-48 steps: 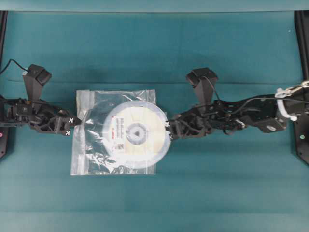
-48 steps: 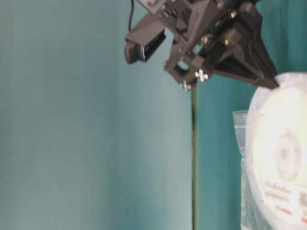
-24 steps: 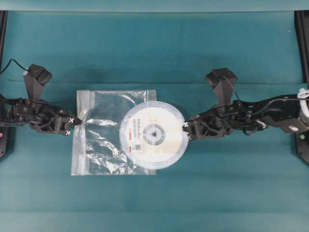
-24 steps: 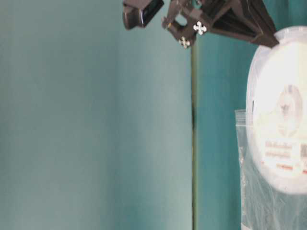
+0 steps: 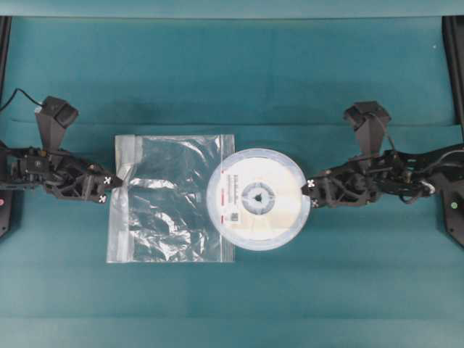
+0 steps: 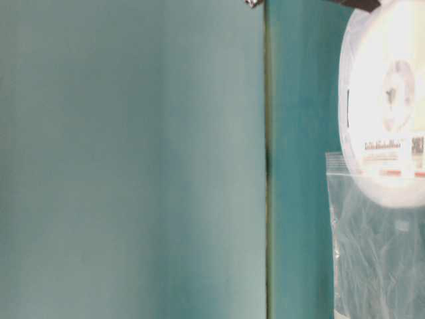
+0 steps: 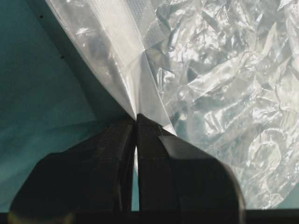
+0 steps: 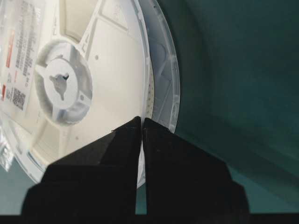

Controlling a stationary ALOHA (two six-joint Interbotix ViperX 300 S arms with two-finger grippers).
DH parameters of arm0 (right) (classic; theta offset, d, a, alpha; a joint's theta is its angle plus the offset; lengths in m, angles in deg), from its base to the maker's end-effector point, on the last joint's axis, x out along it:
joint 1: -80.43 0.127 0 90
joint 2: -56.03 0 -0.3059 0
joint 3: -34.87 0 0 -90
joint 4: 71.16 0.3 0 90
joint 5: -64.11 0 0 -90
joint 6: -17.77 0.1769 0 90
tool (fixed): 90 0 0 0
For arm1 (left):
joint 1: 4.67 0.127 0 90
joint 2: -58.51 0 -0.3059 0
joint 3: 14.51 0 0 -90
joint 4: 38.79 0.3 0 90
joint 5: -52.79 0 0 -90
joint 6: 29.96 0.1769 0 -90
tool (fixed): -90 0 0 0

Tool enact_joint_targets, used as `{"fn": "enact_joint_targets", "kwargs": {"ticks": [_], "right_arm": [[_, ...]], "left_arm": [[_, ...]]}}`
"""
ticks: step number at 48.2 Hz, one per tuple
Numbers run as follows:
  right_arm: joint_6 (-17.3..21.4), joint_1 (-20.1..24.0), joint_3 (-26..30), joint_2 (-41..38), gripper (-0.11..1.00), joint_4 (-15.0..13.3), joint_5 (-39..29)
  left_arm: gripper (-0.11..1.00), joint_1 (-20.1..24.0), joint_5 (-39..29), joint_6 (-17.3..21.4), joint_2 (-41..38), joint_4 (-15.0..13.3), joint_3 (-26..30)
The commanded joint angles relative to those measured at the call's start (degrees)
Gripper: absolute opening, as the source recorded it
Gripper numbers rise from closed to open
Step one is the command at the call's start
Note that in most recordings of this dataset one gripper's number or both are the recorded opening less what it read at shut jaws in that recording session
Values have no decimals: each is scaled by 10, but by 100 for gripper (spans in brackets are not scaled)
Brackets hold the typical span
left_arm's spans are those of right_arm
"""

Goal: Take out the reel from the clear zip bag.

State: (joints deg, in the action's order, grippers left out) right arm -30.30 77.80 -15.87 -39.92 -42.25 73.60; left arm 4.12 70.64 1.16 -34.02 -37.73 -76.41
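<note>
The reel, a flat white disc with a grey hub and a red-marked label, lies mostly outside the clear zip bag; only its left edge overlaps the bag's right, open side. My right gripper is shut on the reel's right rim, seen in the right wrist view as the reel clamped between the black fingers. My left gripper is shut on the bag's left edge by the whitish strip. The table-level view shows the reel above the crinkled bag.
The teal table cloth spreads all round. A seam or fold in the cloth runs through the table-level view. Black frame posts stand at the far left and right edges.
My right gripper has pulled the reel to the right, from well inside the bag to almost fully outside it. The left gripper and the bag have stayed in place.
</note>
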Motion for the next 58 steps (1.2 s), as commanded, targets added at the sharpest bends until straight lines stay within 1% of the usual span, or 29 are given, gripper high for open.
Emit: {"fn": "enact_joint_targets", "kwargs": {"ticks": [1,34,44,58], "right_arm": [[4,-2,-6,17,2,2,3],[4,-11,-66,87,2,4,-4],[5,-13,-85,112,2,11,-18],[6,-16,-91,126,2,12,-18]], "left_arm": [[-1,-2,-1,1,-5,2,7],[-1,-3,-1,2,-5,2,6],[-1,-2,-1,2,-6,2,6],[-1,-2,-1,2,-5,2,7]]}}
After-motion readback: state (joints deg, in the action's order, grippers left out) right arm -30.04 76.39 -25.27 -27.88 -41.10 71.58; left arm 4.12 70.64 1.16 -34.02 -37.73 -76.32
